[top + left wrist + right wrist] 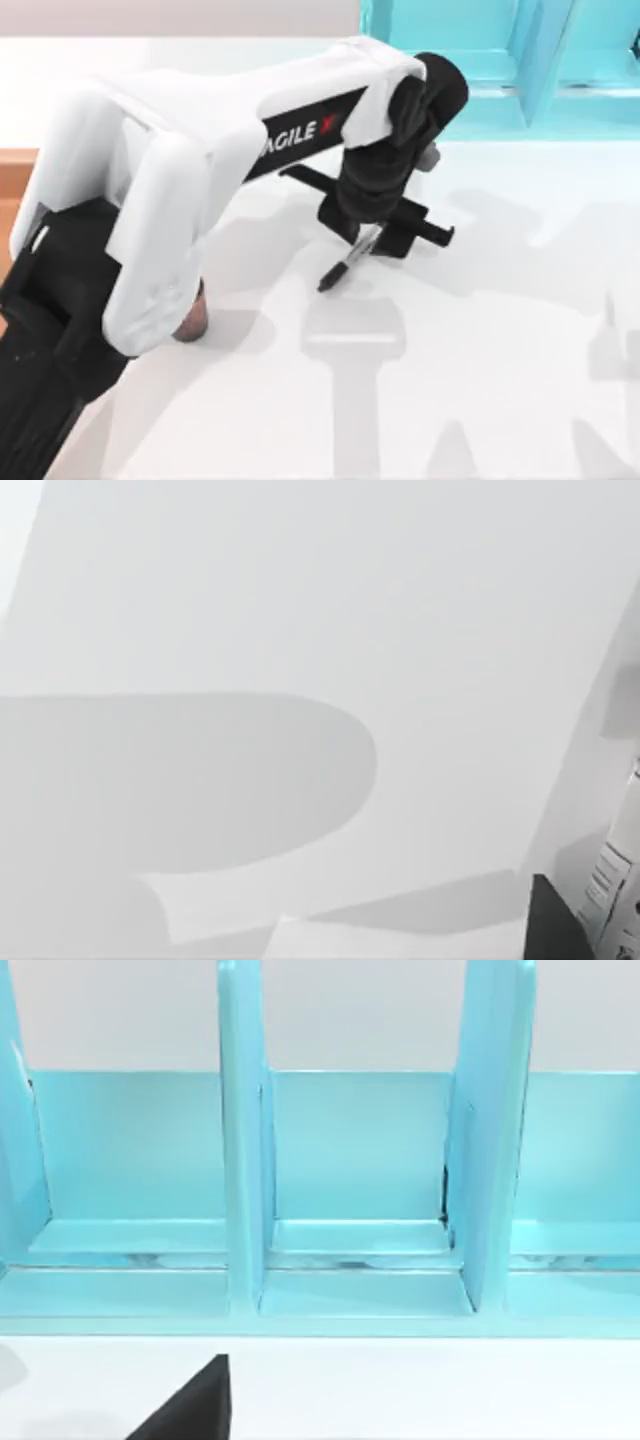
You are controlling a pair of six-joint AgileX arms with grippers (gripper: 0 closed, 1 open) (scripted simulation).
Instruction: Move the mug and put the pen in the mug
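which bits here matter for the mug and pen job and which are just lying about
Job:
- pen, held tilted in the left tool
- mug, partly hidden under the left arm

Lying about:
- turquoise rack along the table's far edge
- wooden tray at the left edge

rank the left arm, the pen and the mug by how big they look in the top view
1. left arm, by far the largest, though it is nearest the camera.
2. pen, held tilted in the left end effector.
3. mug; mostly hidden by the arm, so unsure.
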